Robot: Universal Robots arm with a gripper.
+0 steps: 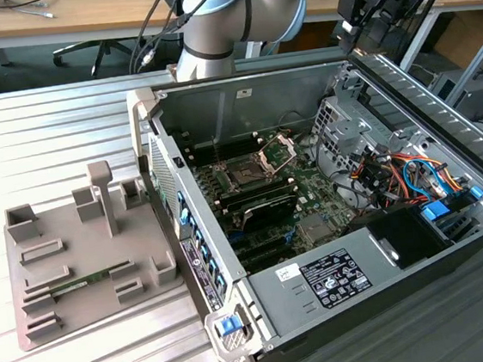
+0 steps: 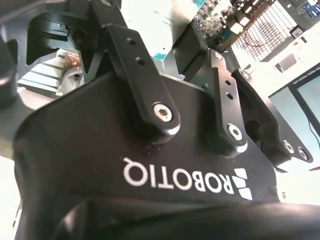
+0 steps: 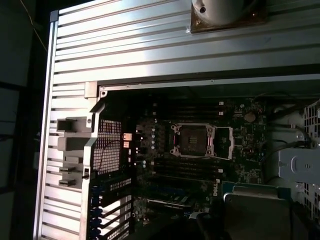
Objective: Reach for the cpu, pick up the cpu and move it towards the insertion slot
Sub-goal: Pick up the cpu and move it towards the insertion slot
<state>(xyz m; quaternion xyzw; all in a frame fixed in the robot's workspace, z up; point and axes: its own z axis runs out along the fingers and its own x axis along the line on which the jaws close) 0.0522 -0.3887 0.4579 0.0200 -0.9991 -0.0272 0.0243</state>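
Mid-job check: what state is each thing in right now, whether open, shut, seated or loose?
insertion slot: metal frame swung open, dark socket bare.
computer case: lying on its side, side panel off, interior exposed.
memory stick: out of the case, lying flat in the grey holder beside it.

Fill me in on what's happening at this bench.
A robot arm is working over an open computer case. Its tool hangs above the case toward the exterior view's right and appears to hold the cpu, seen close up in the first wrist view. The insertion slot sits below on the board, its frame swung open.
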